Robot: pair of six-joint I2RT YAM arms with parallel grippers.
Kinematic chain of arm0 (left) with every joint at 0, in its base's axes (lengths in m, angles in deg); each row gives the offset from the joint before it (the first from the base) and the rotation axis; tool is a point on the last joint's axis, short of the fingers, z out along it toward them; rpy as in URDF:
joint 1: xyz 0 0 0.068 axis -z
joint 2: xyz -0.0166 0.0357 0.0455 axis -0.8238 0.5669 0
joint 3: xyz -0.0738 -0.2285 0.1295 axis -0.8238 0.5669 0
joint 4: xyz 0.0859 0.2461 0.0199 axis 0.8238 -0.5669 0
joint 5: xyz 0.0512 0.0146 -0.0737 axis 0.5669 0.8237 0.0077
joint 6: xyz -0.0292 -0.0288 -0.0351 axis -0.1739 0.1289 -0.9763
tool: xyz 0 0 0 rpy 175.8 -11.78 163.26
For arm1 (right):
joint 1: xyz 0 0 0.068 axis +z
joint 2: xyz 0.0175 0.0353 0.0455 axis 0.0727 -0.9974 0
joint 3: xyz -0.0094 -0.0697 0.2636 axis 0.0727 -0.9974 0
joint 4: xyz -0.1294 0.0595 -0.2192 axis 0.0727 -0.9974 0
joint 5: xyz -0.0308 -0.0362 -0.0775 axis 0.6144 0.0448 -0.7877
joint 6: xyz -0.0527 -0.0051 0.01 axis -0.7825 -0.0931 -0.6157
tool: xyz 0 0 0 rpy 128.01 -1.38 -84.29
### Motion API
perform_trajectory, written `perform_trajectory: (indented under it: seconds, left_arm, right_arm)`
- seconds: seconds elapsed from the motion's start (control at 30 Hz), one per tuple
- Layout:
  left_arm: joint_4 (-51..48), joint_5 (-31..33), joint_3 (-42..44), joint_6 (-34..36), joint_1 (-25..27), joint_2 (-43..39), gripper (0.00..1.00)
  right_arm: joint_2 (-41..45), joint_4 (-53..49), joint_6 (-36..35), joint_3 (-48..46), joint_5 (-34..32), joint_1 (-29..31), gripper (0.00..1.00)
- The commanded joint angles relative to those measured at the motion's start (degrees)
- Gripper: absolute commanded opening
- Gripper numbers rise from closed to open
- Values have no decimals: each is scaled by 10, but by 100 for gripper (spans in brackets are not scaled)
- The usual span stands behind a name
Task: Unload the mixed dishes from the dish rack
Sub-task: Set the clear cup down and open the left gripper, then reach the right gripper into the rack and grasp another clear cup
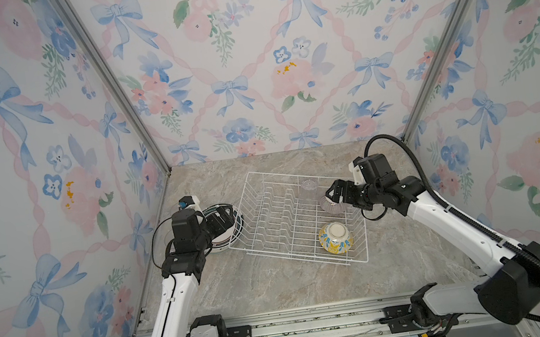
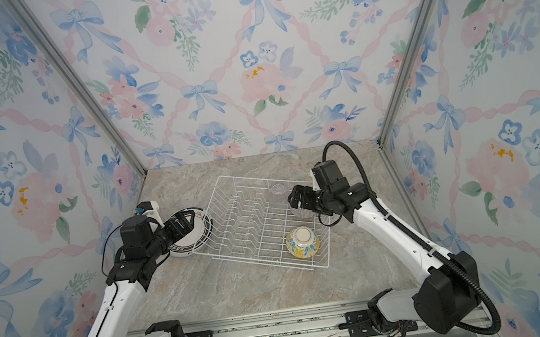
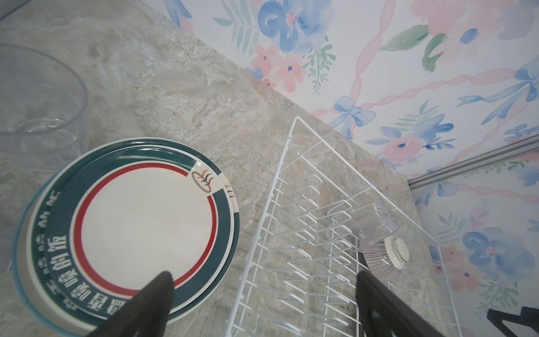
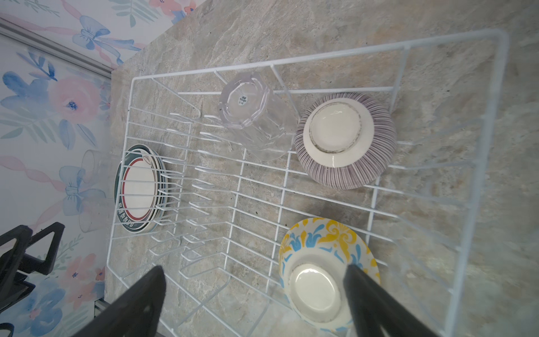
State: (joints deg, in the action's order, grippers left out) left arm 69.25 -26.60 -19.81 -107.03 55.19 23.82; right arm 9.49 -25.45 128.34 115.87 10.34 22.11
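White wire makes up the dish rack point(image 1: 268, 219), which sits at a slant in the middle of the stone-look table point(image 1: 278, 292). Its plate slots are bare. What is left in it is at the end nearer the right arm: a clear cup point(image 4: 250, 116) standing bottom up, a purple-striped bowl point(image 4: 344, 140) bottom up just beside it, and a yellow-blue bowl point(image 1: 335, 238) bottom up in the near corner, apart from the other two.

Outside the rack, a stack of plates point(image 3: 145, 227) lies flat on the table just beside its left side. A second clear cup point(image 3: 40, 102) stands near the stack.

The left gripper point(image 3: 264, 280) hangs over the edge of the plates with its fingers spread wide and nothing between them. The right gripper point(image 4: 253, 268) is likewise wide apart and empty, poised above the rack by the striped bowl.

From where I stand, the bowls look glazed and hard, so I would expect them to be slick, fairly weighty and quick to chip if knocked on the wire. Turned over like this, each shows a raised foot ring. That seems the handiest place to pinch, though it is a shallow hold. The cup looks light and slippery. Its ridged sides should give the fingers some bite, taken across the body. It stands close to the striped bowl, so there is little room between them.
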Motion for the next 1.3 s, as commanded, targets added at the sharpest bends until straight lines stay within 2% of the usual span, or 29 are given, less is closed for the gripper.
perform_trajectory:
  seconds: [0.0,0.23,0.5,0.67,1.07,1.2,1.27]
  left_arm:
    - [62,-57,14,-16,3,15,98]
    - [104,-61,37,-33,17,25,98]
    - [103,-54,36,-29,46,32,98]
    - [102,-55,40,-29,54,34,98]
    - [102,-39,39,-31,57,47,98]
    - [102,-38,40,-32,57,52,98]
    - [102,-38,41,-32,57,55,98]
  right_arm:
    - [-30,5,15,29,-34,18,97]
    - [-94,93,3,33,-57,33,97]
    - [-199,150,-47,83,-93,47,97]
    - [-244,200,-50,88,-113,53,97]
    - [-320,183,-61,145,-180,59,97]
    - [-346,169,-56,169,-182,60,99]
    - [-355,167,-56,177,-181,62,97]
